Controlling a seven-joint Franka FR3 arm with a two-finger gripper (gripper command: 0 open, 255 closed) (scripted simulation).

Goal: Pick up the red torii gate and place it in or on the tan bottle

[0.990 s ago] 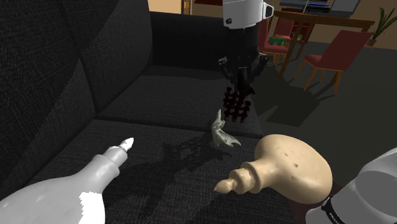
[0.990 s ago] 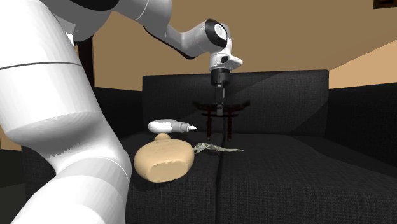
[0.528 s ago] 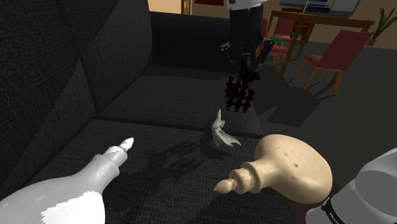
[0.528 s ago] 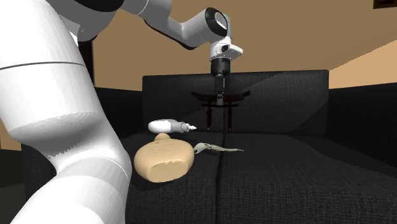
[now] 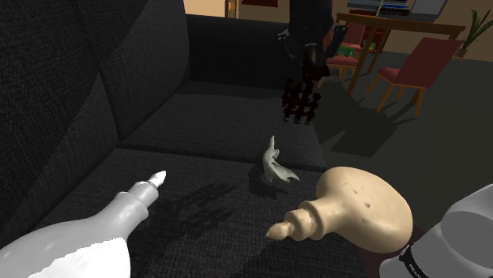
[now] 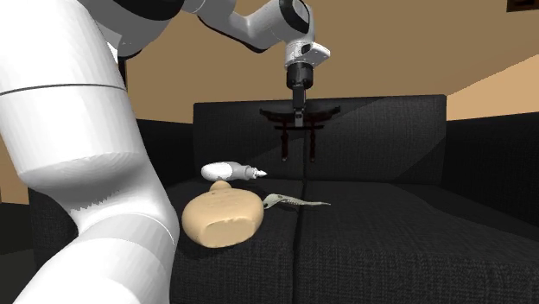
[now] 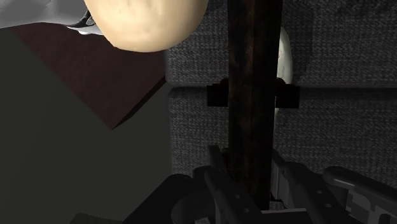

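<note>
Aloft, the black hand [image 6: 297, 107] clamps the dark red torii gate [image 6: 300, 127]. The tan round-bodied bottle [image 6: 223, 216] lies sideways on the black sofa [image 6: 389, 224].

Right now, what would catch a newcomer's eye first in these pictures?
The dark red torii gate hangs in the air above the black sofa, clasped at its top beam by the black gripper. Lower down, a bulbous tan bottle lies on its side on the seat, with a white bottle lying nearby.
</note>
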